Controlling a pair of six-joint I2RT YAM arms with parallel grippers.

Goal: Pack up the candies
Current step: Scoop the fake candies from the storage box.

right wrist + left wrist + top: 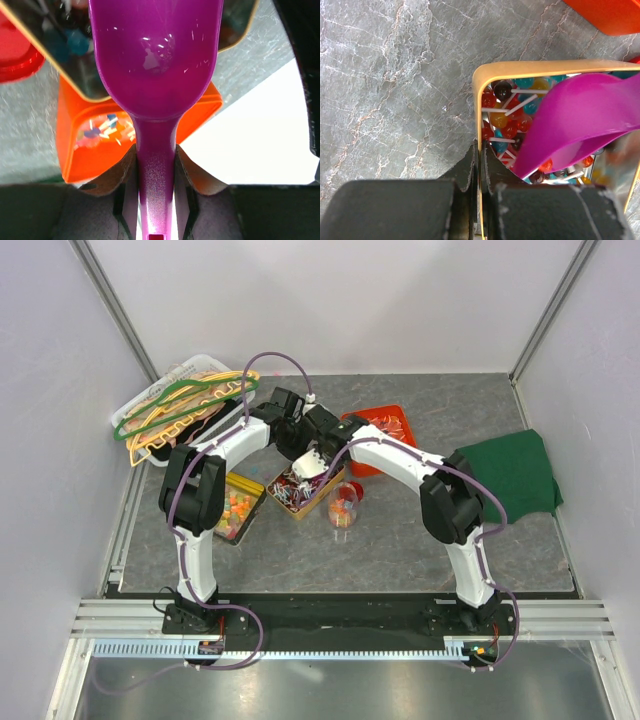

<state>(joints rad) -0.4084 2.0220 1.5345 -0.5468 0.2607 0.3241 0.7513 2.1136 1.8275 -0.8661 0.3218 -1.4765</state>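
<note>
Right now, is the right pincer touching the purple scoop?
Touching. The right wrist view shows the right pincer clamping the handle of the purple scoop from both sides.

Our left arm (pixel 235 440) and right arm (pixel 385 455) share white shells, chunky black joints and black bases (pixel 190 618). A purple cable (pixel 275 358) loops along each. Our left hand (pixel 476 172) shows matte black fingers (pixel 464 169) with scuffed edges.

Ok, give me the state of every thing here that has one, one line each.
left hand, shut on the wall of the tin
right hand, shut on the handle of the scoop
scoop, held, bowl dipped into the tin
tin, open, filled with candies
jar, upright, a few candies at the bottom
orange tray, open, many pieces inside
</note>
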